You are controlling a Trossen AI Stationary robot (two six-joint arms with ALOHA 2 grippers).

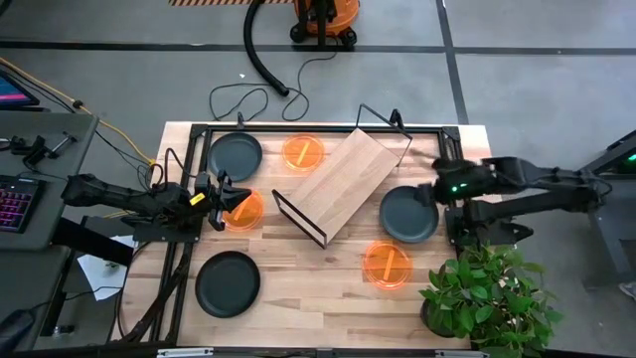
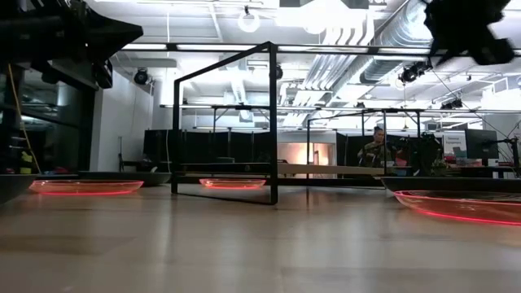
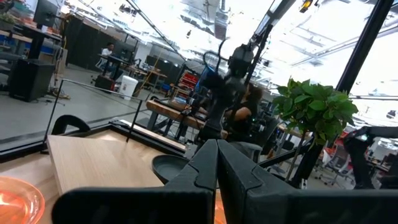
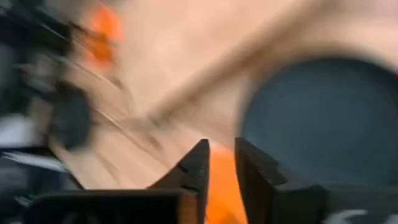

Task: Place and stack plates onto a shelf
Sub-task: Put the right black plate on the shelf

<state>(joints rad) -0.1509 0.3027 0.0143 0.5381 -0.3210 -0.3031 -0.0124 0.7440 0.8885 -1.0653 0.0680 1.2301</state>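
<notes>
The shelf (image 1: 343, 184), a light-wood board on a black wire frame, stands slantwise at the table's middle. Dark plates lie at the far left (image 1: 235, 155), near left (image 1: 228, 282) and right (image 1: 408, 214). Orange plates lie at the far middle (image 1: 304, 152), left (image 1: 243, 210) and near right (image 1: 388, 264). My left gripper (image 1: 221, 199) hangs shut over the left orange plate's edge, holding nothing. My right gripper (image 4: 222, 162) is raised above the right dark plate (image 4: 317, 118), its fingers slightly apart and empty.
A potted plant (image 1: 487, 293) stands at the table's near right corner, close to my right arm. A keyboard (image 1: 15, 204) sits on a side desk left of the table. A vacuum and its hose (image 1: 268, 60) lie on the floor beyond the far edge.
</notes>
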